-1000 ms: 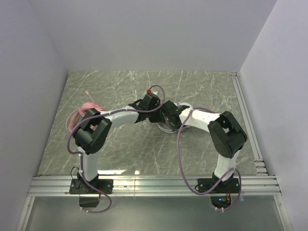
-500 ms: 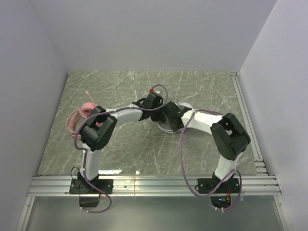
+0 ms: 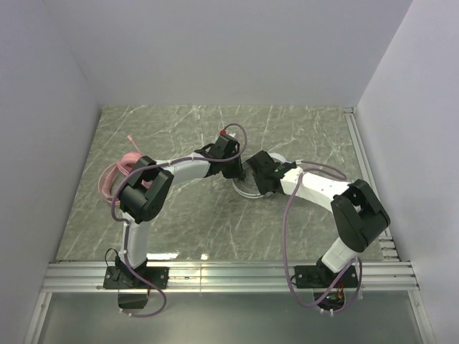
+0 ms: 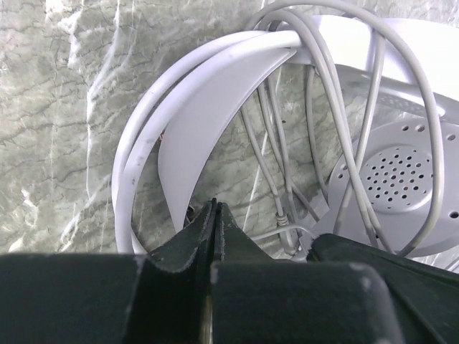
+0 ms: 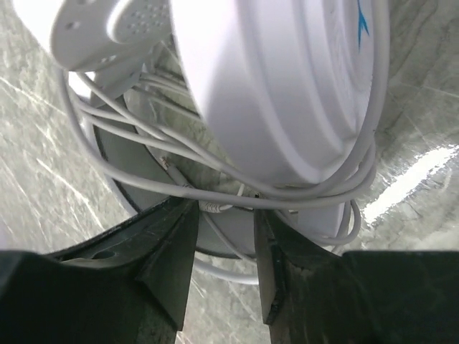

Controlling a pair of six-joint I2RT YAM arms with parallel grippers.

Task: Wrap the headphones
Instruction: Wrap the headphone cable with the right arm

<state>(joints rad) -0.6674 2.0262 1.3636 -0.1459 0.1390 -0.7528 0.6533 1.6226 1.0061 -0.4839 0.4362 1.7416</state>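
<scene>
The pink headphones [image 3: 118,174] lie at the tabletop [image 3: 186,222] left edge. The left gripper [image 4: 214,209] holds its jaws clenched on nothing visible, probably bracing the white headphones [image 4: 208,93] at centre. The right gripper [image 5: 224,215] has its jaws released around the wound cable [image 5: 208,206] end.

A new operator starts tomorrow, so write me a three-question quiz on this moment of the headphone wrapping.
1. True or false: the left gripper has its jaws shut.
2. Pick one. The pink headphones lie: A) at the left side of the table, beside the left arm; B) at the table's right edge; C) in the middle of the table.
3. Fill in: in the gap between the open jaws of the right gripper shows the pale ____ of the white headphones.

Key: 1 true; 2 A; 3 cable.
</scene>
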